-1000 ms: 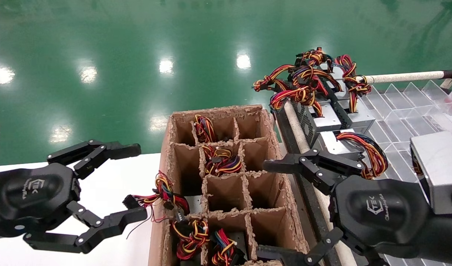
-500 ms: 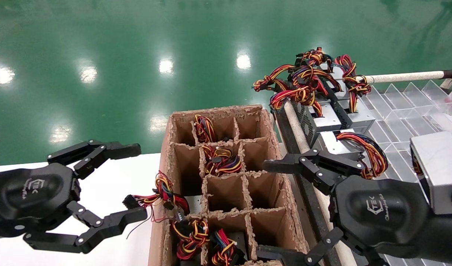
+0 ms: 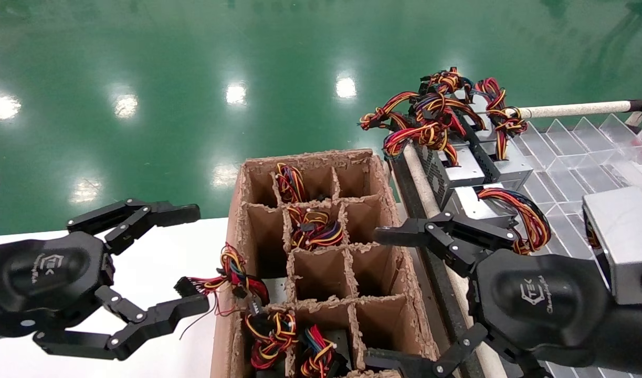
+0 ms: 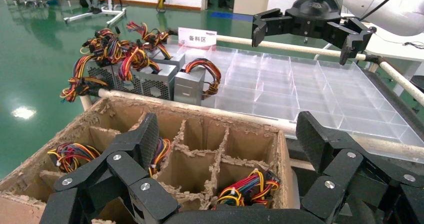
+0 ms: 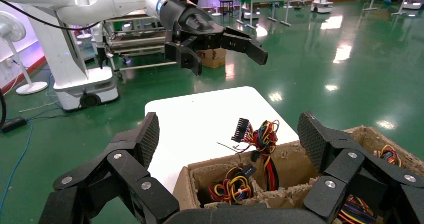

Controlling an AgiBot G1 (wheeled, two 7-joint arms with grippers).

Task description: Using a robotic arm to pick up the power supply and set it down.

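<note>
Head view: left tool (image 3: 187, 262) and right tool (image 3: 376, 299) wide open, flanking cardboard box (image 3: 389, 210).

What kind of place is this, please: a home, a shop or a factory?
Probably a factory or workshop floor: glossy green floor, silver-grey metal power supplies with coloured wire bundles on a clear divided tray, and a brown divided cardboard box.

Both arms are held out low in front. Left gripper (image 3: 187, 258) hangs with its black linkage fingers spread wide, gripping nothing. Right gripper (image 3: 376, 298) mirrors it on the other side, fingers wide apart, also bare.
</note>
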